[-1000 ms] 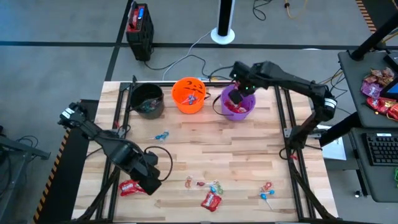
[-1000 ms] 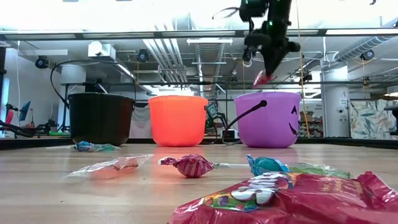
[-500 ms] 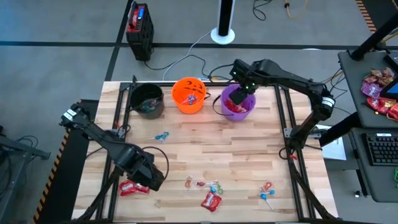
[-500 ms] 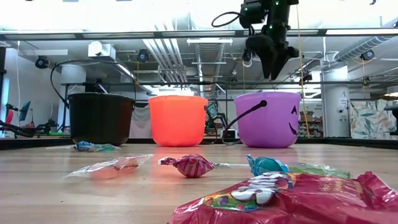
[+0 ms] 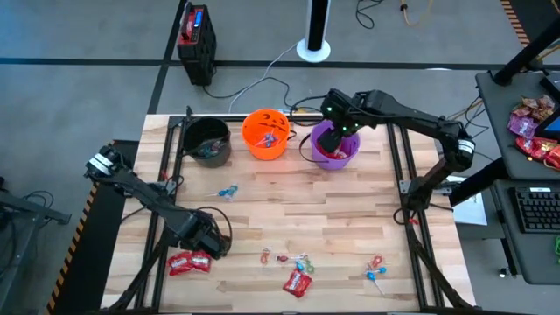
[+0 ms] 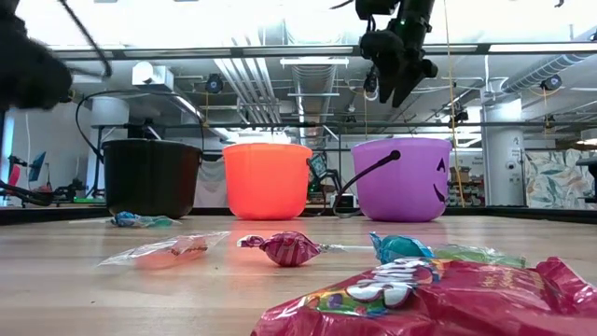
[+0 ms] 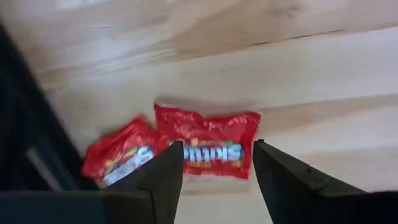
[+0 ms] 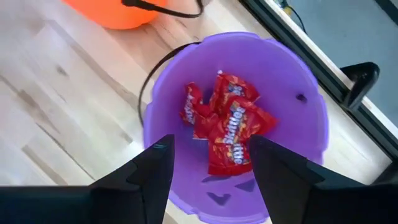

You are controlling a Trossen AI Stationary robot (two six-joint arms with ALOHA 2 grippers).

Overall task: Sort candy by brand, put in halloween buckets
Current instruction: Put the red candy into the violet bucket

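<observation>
Your red packets (image 8: 229,127) lie crumpled in the purple bucket (image 8: 303,99) at 12 o'clock – the right hand (image 8: 211,163), now open, dropped its packet there. Left hand (image 7: 217,165) has opened over two packets (image 7: 180,148) at 7 o'clock on the counter (image 5: 350,210).

We see open wood across the middle of the surface (image 5: 297,210), bounded at the back by the black bucket (image 5: 208,142), orange bucket (image 5: 265,133) and purple bucket (image 5: 334,147), with scattered candy (image 5: 296,282) cluttering the front edge.
</observation>
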